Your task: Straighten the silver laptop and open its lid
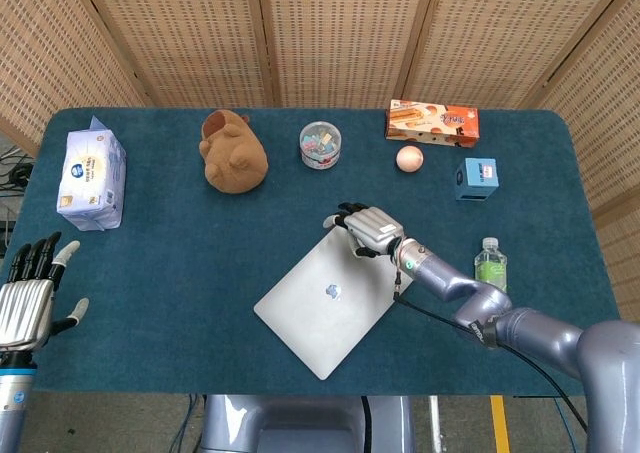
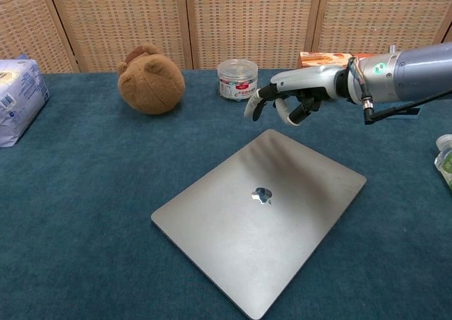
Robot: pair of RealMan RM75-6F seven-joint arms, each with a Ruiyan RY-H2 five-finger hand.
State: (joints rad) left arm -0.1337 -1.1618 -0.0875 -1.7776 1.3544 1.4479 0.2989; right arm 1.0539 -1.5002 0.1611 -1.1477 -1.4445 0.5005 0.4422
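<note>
— While we look down from the head view, where does the silver laptop (image 1: 334, 295) lie?

— We see it shut and flat on the blue table (image 1: 170, 273), turned askew to the table's edges, with its logo facing up. One far corner points toward the clear jar (image 1: 320, 144).

— And our right hand (image 1: 366, 229)?

— It hangs over that far corner of the laptop, palm down, with the fingers (image 2: 251, 107) curved downward and apart, holding nothing. From the chest view the fingertips sit above the lid; we cannot tell whether they touch it.

— Our left hand (image 1: 27, 298)?

— Well apart from the laptop, at the table's near left edge, with fingers spread and nothing in it.

— What else stands around the laptop?

— Beyond it, left of the jar, we see a brown plush toy (image 1: 233, 152). Farther left lies a tissue pack (image 1: 91, 178). Right of the jar sits a pinkish ball (image 1: 410, 158), with an orange box (image 1: 432, 122) behind it and a small blue box (image 1: 477, 178) to its right. A small bottle (image 1: 490, 262) stands right of the laptop, beside the right arm.
</note>
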